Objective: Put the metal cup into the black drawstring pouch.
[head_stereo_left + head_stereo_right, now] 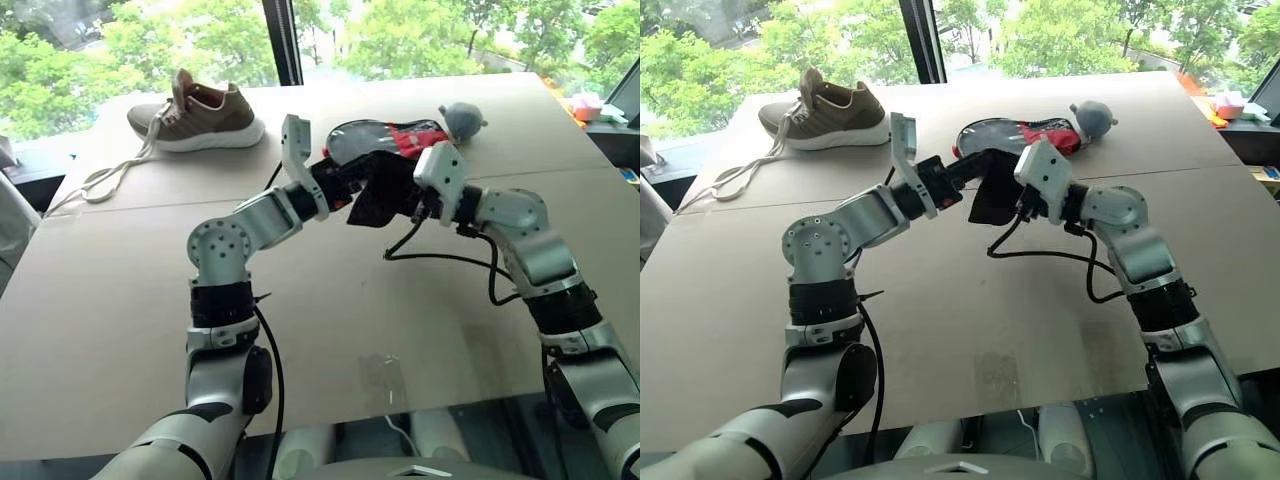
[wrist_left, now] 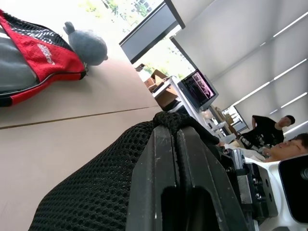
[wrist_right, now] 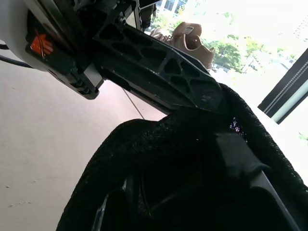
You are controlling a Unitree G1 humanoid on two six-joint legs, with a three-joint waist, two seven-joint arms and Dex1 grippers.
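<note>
Above the middle of the cardboard-covered table [image 1: 330, 330], both arms meet and hold the black drawstring pouch [image 1: 385, 195] in the air between them. The left gripper [image 1: 350, 185] has its two black fingers pressed flat together on a fold of the pouch's mesh fabric, seen close up in the left wrist view, where the cloth bunches over the fingertips [image 2: 168, 139]. The right gripper [image 1: 415, 205] is up against the other side of the pouch; its fingers are in among the dark fabric, and they are partly open. Just beyond the pouch on the table lies a black-and-red paddle-shaped case [image 1: 385, 135], with a small grey plush toy [image 1: 460, 120] touching its far end. A tan sneaker [image 1: 200, 115] sits well apart from the pouch, toward the window, on the robot's left. The metal cup cannot be made out; it may already be inside the pouch, but the fabric hides any proof. Judging by this, the pouch is lifted and in hand, and confirming the cup is inside, or closing the mouth, may remain.
</note>
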